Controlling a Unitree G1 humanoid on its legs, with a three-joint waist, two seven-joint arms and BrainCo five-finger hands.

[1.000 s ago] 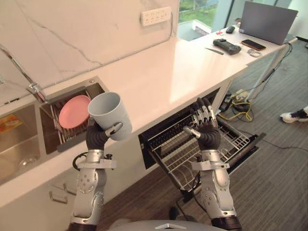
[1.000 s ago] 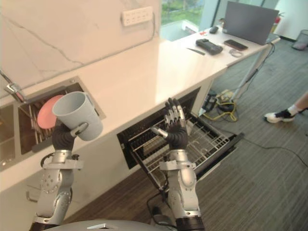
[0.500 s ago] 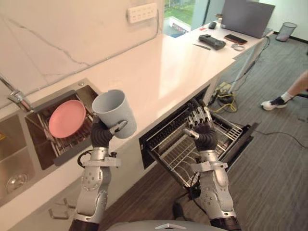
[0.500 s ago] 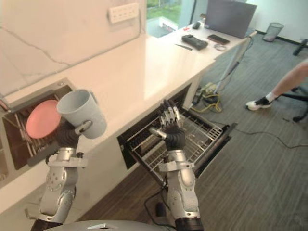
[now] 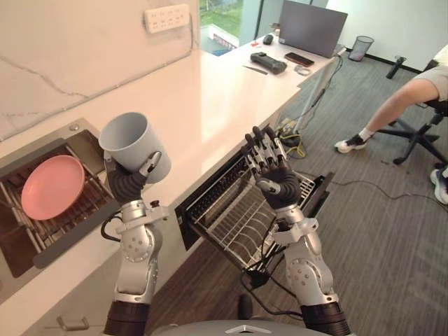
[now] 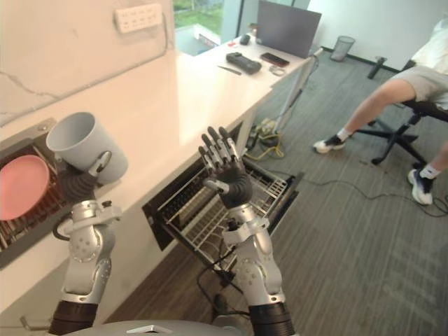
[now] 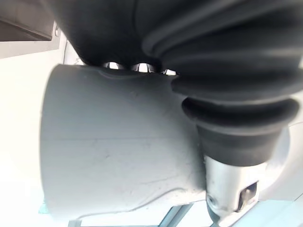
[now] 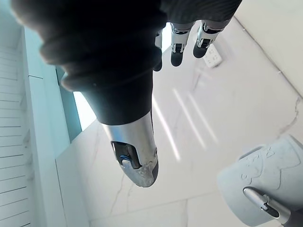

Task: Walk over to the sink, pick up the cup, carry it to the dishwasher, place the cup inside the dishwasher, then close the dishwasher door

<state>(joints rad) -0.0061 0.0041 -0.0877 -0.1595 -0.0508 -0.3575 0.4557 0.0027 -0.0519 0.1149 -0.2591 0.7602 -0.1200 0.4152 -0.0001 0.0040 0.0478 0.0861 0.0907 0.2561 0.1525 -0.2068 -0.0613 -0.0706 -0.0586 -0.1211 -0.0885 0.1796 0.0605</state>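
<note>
A pale marble wall (image 5: 63,49) takes the upper left of my view, with a white socket strip (image 5: 166,17) mounted on it. Below it a glossy white counter (image 5: 217,91) runs toward a window (image 5: 222,15) at top centre and catches its daylight. A laptop (image 5: 311,28) stands at the counter's far end. Grey striped carpet (image 5: 392,238) covers the right side, where a person's leg (image 5: 388,112) stretches out from an office chair (image 5: 418,133). A wire bin (image 5: 361,47) stands beyond.

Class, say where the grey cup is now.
On the left eye view's left, the grey cup is in the left robot hand, above the counter, beside the pink plate.
</note>
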